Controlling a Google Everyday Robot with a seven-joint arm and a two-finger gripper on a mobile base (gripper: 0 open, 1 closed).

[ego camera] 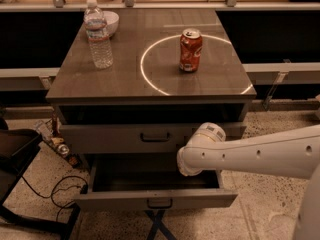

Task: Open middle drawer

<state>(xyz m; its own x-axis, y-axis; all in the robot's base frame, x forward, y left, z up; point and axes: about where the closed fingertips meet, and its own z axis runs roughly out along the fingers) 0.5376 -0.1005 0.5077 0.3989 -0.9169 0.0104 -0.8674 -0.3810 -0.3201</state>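
Half out already, the middle drawer point(115, 201) looks opened, so the wrist point(200, 151) hangs over it, hiding the gripper; whether it grips anything, I cannot tell.

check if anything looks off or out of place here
Nothing spilled or damaged. The wide shallow grey drawer stands pulled far out, and the taller-fronted grey drawer above sits slightly forward, leaving a dark gap under the tabletop. The tool is hidden behind the white arm's wrist, right of both handles.
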